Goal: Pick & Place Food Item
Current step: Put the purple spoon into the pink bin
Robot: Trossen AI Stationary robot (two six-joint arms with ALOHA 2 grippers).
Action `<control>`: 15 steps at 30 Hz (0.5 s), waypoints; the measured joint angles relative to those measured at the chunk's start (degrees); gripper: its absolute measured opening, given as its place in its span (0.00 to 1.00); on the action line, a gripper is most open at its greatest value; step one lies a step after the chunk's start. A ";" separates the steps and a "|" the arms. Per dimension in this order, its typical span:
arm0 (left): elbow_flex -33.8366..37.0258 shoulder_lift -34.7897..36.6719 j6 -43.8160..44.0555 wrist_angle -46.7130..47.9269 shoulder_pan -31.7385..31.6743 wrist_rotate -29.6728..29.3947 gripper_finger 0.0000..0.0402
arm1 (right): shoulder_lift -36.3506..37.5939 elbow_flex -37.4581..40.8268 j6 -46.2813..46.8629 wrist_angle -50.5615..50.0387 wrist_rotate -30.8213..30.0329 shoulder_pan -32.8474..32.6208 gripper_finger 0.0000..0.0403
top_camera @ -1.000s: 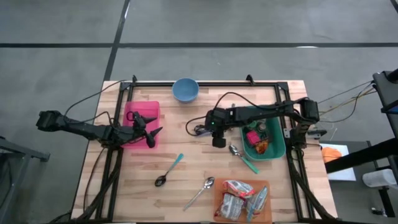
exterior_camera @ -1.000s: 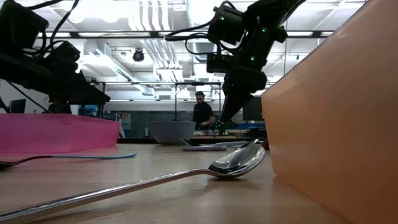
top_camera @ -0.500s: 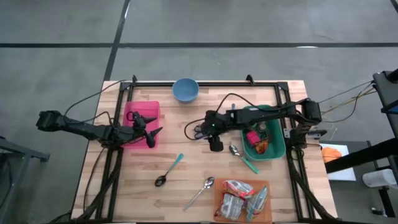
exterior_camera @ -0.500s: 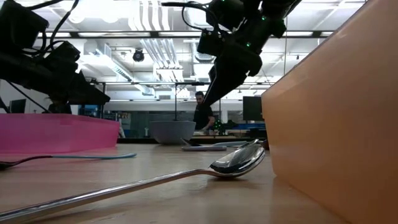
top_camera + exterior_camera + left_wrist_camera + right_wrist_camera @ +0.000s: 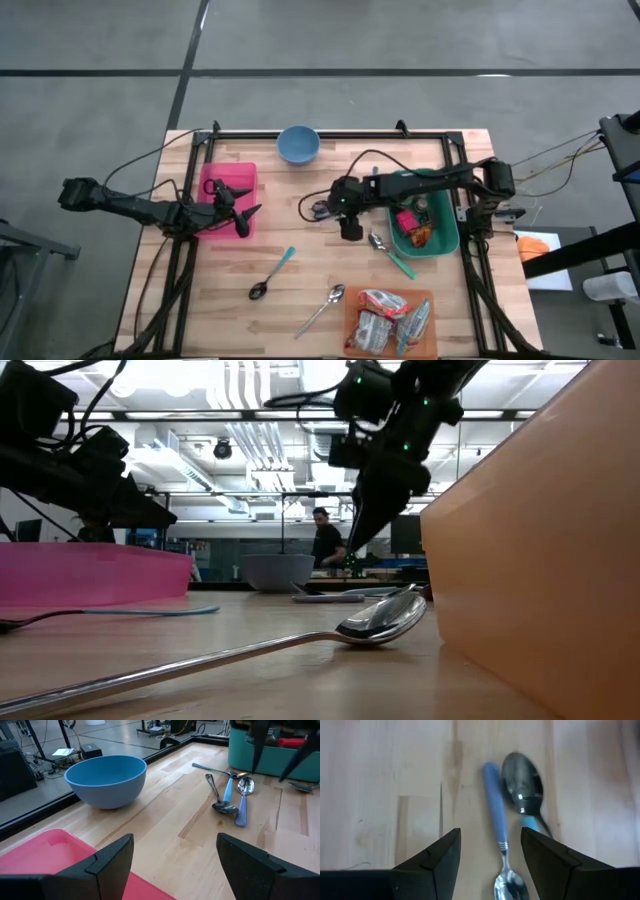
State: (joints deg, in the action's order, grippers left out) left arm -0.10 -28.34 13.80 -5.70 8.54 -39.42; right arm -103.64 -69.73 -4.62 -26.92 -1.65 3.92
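Note:
Several wrapped food packets [image 5: 385, 318] lie on an orange tray [image 5: 351, 300] at the near right, and more food [image 5: 410, 222] sits in a teal bin [image 5: 452, 238]. My right gripper [image 5: 343, 212] hangs open above the table's middle, pointing steeply down. In its wrist view its fingers [image 5: 432, 865] stand on either side of a blue-handled spoon [image 5: 495, 825] and a silver spoon [image 5: 522, 790] that lie flat on the wood below it. My left gripper [image 5: 240, 208] waits open over a pink tray [image 5: 228, 178] at the left.
A blue bowl [image 5: 298, 143] stands at the far edge. A teal-handled spoon [image 5: 270, 275], a silver spoon [image 5: 322, 308] and another spoon [image 5: 390, 252] beside the bin lie on the near half of the table. A black frame rims the table.

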 joint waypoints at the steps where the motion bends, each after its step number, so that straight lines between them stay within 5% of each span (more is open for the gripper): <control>1: 0.00 0.00 0.00 0.00 0.00 0.00 0.71 | -0.49 0.00 -0.02 0.25 -0.07 0.10 0.51; 15: 0.02 0.00 0.00 0.15 0.00 -0.02 0.71 | -4.28 1.07 1.08 -0.76 -0.95 3.72 0.51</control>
State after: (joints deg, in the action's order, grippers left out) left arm -0.08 -28.34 13.81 -5.54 8.54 -39.44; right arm -107.92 -68.67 -3.54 -27.68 -2.60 7.64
